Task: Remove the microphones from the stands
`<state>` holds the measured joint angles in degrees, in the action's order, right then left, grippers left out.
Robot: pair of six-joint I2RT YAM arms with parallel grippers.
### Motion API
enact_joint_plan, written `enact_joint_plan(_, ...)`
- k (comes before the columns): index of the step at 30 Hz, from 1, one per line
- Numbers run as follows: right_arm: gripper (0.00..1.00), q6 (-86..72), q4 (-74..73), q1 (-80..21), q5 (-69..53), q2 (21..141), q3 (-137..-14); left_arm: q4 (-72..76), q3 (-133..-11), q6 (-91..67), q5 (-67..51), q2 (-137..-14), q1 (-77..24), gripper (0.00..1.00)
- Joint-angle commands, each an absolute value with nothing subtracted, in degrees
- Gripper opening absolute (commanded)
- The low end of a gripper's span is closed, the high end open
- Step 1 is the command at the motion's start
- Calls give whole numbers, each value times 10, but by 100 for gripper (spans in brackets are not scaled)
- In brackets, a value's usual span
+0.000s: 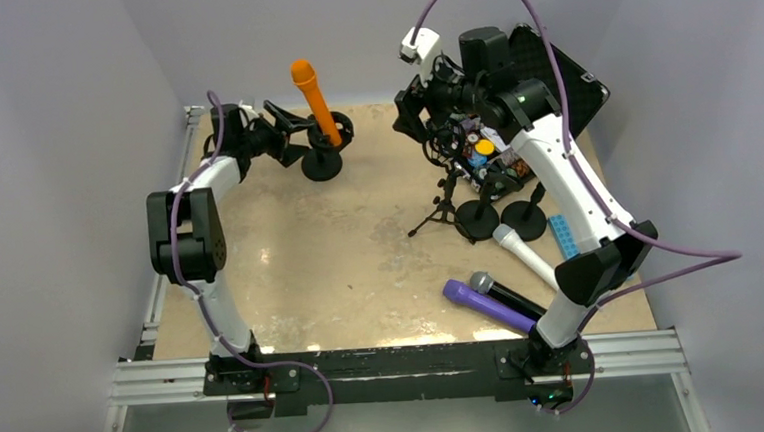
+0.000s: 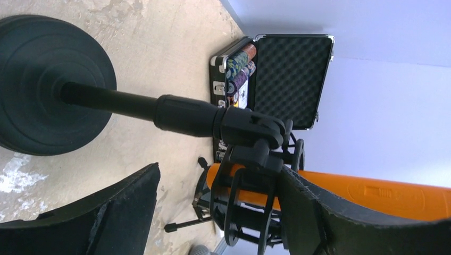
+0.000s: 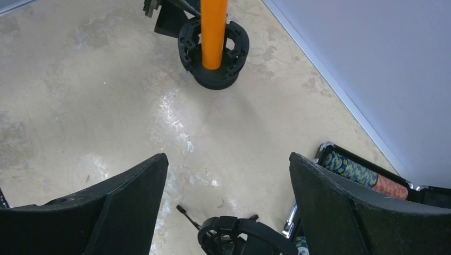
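Note:
The orange microphone (image 1: 314, 100) stands tilted in a black shock mount (image 1: 333, 132) on a stand with a round black base (image 1: 322, 166) at the back left. My left gripper (image 1: 291, 131) is open right beside the mount. In the left wrist view the mount (image 2: 250, 212) and the microphone's lower end (image 2: 372, 194) sit between the spread fingers of the left gripper (image 2: 219, 170). The stand pole (image 2: 117, 101) runs to the base (image 2: 48, 85). My right gripper (image 1: 414, 109) is open and empty, raised at the back right. It (image 3: 228, 159) looks toward the microphone (image 3: 214, 32).
An open black case (image 1: 550, 75) with poker chips (image 3: 361, 175) is at the back right. Below it stand a small tripod (image 1: 443, 207) and two round-base stands (image 1: 476, 220). White (image 1: 526, 252), black (image 1: 508, 293) and purple (image 1: 484, 305) microphones lie at the front right.

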<state>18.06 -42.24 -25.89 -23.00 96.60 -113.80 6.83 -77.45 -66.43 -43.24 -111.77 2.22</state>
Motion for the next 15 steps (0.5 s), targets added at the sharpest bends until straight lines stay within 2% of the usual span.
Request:
enact_joint_plan(1, 88, 201, -427, -269, -206, 938, -1133, 81, -815, -694, -438, -1137, 15, 84)
enact_joint_plan(9, 88, 209, -431, -277, -193, 930, -1117, 84, -841, -719, -450, -1143, 4, 81)
enact_joint_plan(12, 88, 210, -431, -279, -190, 932, -1118, 90, -839, -724, -452, -1136, 4, 74)
enact_joint_plan(15, 88, 211, -431, -280, -190, 933, -1119, 86, -838, -727, -449, -1130, 4, 62)
